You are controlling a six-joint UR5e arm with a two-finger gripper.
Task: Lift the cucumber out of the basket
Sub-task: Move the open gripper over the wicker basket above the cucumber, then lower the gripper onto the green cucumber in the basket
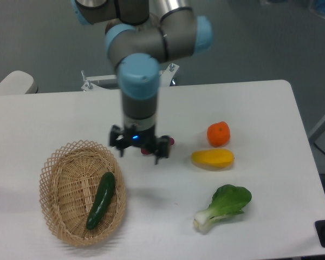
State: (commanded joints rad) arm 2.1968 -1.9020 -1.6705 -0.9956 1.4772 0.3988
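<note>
The dark green cucumber (101,200) lies lengthwise inside the oval wicker basket (59,168) at the front left of the white table. My gripper (139,152) hangs above the table just right of the basket's far rim, above and to the right of the cucumber. Its two dark fingers stand apart with nothing between them. The gripper touches neither the basket nor the cucumber.
An orange fruit (219,134) and a yellow fruit (213,158) lie right of the gripper. A leafy bok choy (225,205) lies at the front right. The arm's base mount (105,80) is at the table's far edge.
</note>
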